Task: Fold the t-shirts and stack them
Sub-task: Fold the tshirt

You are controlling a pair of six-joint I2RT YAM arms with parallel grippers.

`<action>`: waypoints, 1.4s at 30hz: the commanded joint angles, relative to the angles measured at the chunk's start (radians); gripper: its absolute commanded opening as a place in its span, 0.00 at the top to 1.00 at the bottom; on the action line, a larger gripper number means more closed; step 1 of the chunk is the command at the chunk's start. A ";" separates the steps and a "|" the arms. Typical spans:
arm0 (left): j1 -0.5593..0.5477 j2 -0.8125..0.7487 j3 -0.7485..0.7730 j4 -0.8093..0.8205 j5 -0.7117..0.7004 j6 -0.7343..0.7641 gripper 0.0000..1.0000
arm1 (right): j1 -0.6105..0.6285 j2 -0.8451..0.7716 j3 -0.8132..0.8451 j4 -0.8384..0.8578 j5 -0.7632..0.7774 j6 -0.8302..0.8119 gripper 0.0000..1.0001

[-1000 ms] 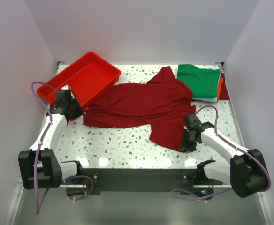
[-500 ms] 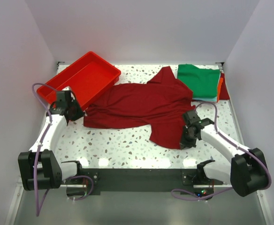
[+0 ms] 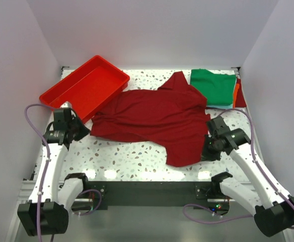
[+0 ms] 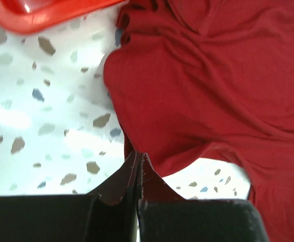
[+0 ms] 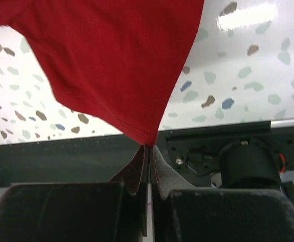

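The left gripper point(image 4: 138, 157) and right gripper point(image 5: 148, 149) each pinch the maroon t-shirt point(image 3: 157, 116), which lies beside, perhaps touching, the red tray point(image 3: 86, 83).

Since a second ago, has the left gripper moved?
Yes. The left gripper, shut on the maroon t-shirt, has drawn back toward the arm bases, away from the red tray.

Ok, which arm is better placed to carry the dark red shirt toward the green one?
Right. The right end effector is shut on the dark red shirt at the corner nearer the green shirt; the left end effector holds the opposite edge, beside the tray.
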 commanded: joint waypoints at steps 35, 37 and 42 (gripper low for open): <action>0.007 -0.179 0.021 -0.345 -0.041 0.004 1.00 | 0.007 -0.010 0.218 -0.202 -0.010 0.082 1.00; 0.007 -0.153 -0.016 -0.281 -0.028 0.015 1.00 | 0.007 0.022 0.221 -0.150 0.004 0.090 1.00; 0.007 -0.038 -0.025 -0.184 -0.059 0.050 1.00 | 0.004 0.114 0.249 -0.064 0.015 0.079 1.00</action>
